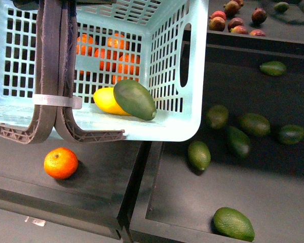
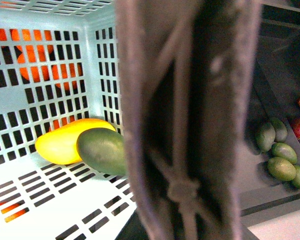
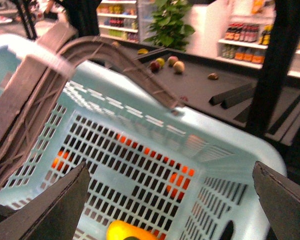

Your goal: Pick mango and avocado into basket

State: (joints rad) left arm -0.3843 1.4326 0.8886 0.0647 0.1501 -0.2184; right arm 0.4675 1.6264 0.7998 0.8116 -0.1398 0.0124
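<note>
The pale teal basket [image 1: 172, 129] hangs tilted over the black display shelf. On its floor lie the yellow mango [image 1: 107, 101] and the dark green avocado [image 1: 136, 98], touching each other. Its two brown handles [image 1: 53, 61], tied with a white strap, rise out of the top of the front view. In the left wrist view those handles [image 2: 190, 125] fill the middle, and my left gripper is shut on them with its fingers hidden. Beside them show the mango [image 2: 60, 142] and the avocado [image 2: 102, 150]. My right gripper [image 3: 170, 205] stands open above the basket [image 3: 215, 150], holding nothing.
A loose orange [image 1: 61, 163] lies under the basket's near edge, and more oranges [image 1: 114, 55] show through the lattice. Several avocados [image 1: 241, 139] are scattered in the right-hand bin, with red-blushed mangoes [image 1: 235, 21] at the back. A raised divider [image 1: 142, 172] separates the bins.
</note>
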